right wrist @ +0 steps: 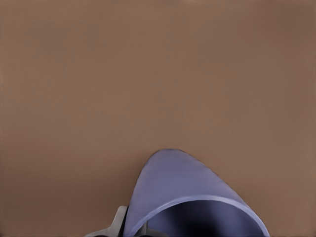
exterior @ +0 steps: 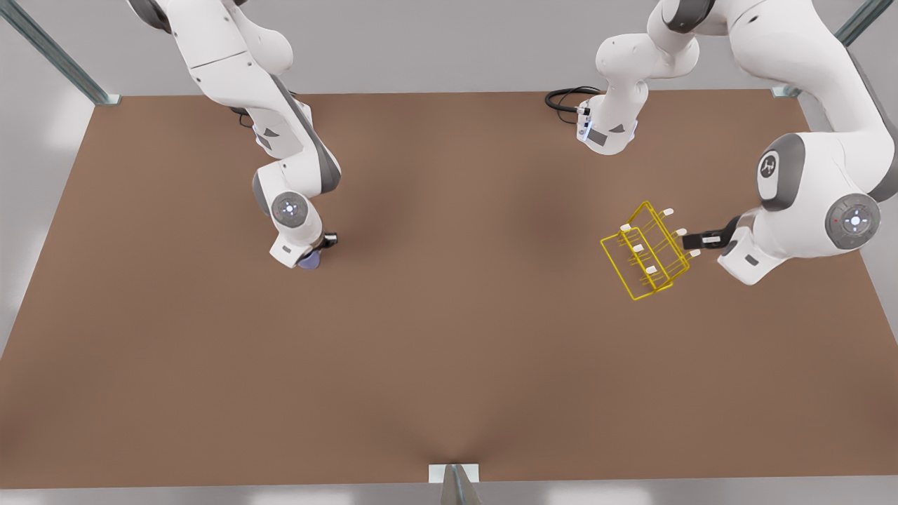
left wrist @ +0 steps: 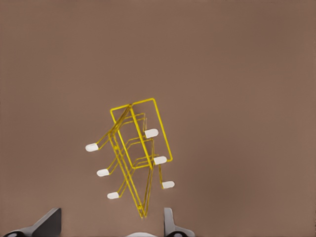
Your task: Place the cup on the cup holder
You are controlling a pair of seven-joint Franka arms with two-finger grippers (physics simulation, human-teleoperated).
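While the right gripper (exterior: 313, 254) is seen at the left-centre of the front view, its fingers are closed on the cup (exterior: 309, 261), which is held at the rim. Only a lavender-blue sliver of the cup is seen under the wrist there. In the right wrist view the cup (right wrist: 185, 197) is seen close up, open mouth toward the camera, tapered body pointing away over the table (right wrist: 148, 74). One finger (right wrist: 118, 223) is seen against the outer wall at the rim; the other is seen inside the cup's mouth. Whether the cup touches the table cannot be told.

The left gripper (exterior: 693, 243) is placed at the right of the front view, its dark fingers level and pointing at the cup holder (exterior: 647, 251). The fingertips are seen at the holder's right edge, beside a white-capped prong. Whether wire is clamped cannot be told; in the left wrist view two fingers (left wrist: 47, 223) are seen apart at the lower edge, with the near end of the cup holder (left wrist: 136, 158) between them. The gripper is therefore read as open.

The cup holder is seen tilted, a yellow wire frame with white-capped prongs splayed to both sides. It lies on the right half of the table (exterior: 449, 365), well apart from the cup. Both arms are seen coming in from the top of the front view.
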